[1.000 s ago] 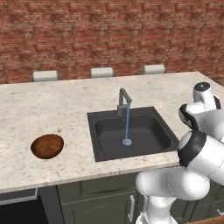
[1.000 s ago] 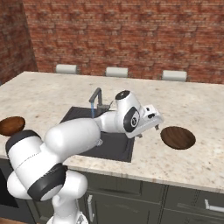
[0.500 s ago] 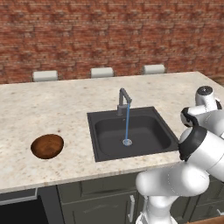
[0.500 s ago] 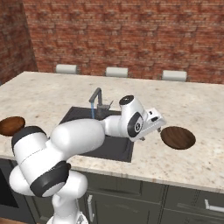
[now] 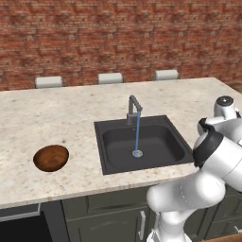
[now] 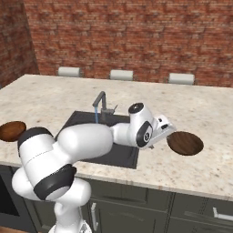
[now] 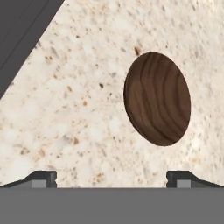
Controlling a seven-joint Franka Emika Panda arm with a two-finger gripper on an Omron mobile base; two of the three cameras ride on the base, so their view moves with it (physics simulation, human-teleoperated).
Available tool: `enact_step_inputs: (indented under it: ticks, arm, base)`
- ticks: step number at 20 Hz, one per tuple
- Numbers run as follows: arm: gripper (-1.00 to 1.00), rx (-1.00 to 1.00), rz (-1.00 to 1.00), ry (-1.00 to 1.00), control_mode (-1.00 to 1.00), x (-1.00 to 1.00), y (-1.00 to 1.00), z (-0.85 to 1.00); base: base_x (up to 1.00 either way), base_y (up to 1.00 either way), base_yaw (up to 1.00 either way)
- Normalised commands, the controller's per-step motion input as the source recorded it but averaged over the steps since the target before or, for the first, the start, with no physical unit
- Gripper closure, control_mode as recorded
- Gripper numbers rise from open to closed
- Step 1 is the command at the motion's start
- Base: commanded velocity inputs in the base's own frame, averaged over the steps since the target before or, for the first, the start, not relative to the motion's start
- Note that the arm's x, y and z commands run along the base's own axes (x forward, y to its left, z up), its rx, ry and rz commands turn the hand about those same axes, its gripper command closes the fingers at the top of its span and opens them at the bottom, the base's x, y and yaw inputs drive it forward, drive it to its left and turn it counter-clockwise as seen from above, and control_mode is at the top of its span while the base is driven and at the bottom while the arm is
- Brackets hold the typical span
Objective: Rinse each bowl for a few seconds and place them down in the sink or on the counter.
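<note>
Gripper [image 7: 111,177] nearer empty bowl [image 7: 157,99]

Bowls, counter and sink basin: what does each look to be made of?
The bowls: apparently wood, dark reddish-brown, with wavy grain showing in the hand view. The counter: seemingly stone, beige and speckled like marble or granite. The sink: matte black, without shine; metal or composite cannot be told.
</note>
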Motion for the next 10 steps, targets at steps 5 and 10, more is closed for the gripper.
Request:
enact_step_inputs:
  ticks: [5,10]
  arm:
    - [-1.0,0.0,0.02,0.0,-1.0,0.07,-0.06,-0.03]
    - [-1.0,0.0,0.0,0.04,-1.0,0.1,0.0,-0.09]
  base:
    - [0.0,0.0,0.0]
    - [0.0,0.0,0.0]
